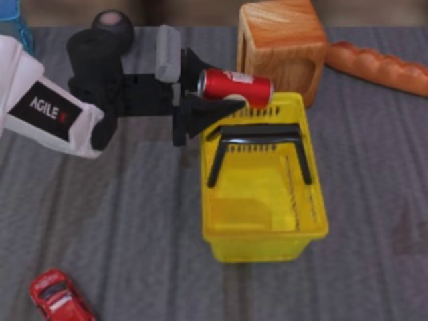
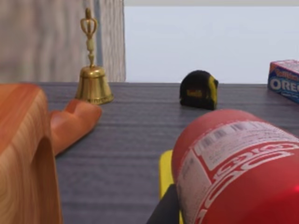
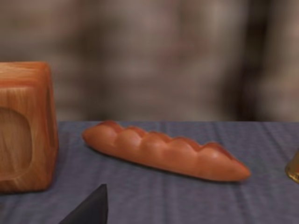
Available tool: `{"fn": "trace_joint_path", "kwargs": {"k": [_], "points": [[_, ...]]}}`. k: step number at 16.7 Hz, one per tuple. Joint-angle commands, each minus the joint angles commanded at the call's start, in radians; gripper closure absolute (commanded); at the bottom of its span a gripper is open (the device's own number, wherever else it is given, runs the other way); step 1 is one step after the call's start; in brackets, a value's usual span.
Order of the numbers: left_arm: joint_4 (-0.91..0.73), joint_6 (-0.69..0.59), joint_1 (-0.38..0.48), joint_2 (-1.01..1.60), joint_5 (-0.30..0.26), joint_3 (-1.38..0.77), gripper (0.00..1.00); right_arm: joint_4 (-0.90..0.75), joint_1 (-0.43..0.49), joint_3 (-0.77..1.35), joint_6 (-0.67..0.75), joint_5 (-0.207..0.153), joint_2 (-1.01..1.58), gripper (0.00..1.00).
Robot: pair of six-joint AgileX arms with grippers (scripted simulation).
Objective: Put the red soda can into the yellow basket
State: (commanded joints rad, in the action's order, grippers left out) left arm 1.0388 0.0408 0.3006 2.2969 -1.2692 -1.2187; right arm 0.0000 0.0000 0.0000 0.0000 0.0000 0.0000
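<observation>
over the basket's far end, at about twelve o'clock of the yellow basket [image 1: 264, 200], the left gripper [image 1: 207, 100] is holding the red soda can [image 1: 235, 87] clamped between its fingers. the can is lying on its side in the air, its long axis running nine to three o'clock across the table, its silver top facing the gripper. the can is sitting above the far part of the basket's opening, the middle of which lies toward six o'clock from it; judged from this, the drop is calling for no further carry before release. the black handles [image 1: 257, 144] are folded across the opening just below the can and could catch it. the wooden box [image 1: 281, 47] is standing close at one o'clock. the left wrist view is showing the can's label filling the near corner, with one finger only partly visible. the right arm is out of the top view; its fingers cannot be judged, only a dark tip [image 3: 91, 207] showing.
</observation>
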Motion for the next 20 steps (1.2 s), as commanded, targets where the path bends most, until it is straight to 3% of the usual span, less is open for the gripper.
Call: {"fn": "trace_joint_path", "kwargs": {"k": [1, 14, 20], "points": [[0.000, 0.000, 0.000, 0.000, 0.000, 0.000, 1.00, 0.000, 0.000, 0.000, 0.000, 0.000, 0.000, 0.00], [0.000, 0.000, 0.000, 0.000, 0.000, 0.000, 0.02, 0.000, 0.000, 0.000, 0.000, 0.000, 0.000, 0.00], [0.000, 0.000, 0.000, 0.000, 0.000, 0.000, 0.00, 0.000, 0.000, 0.000, 0.000, 0.000, 0.000, 0.00]]}}
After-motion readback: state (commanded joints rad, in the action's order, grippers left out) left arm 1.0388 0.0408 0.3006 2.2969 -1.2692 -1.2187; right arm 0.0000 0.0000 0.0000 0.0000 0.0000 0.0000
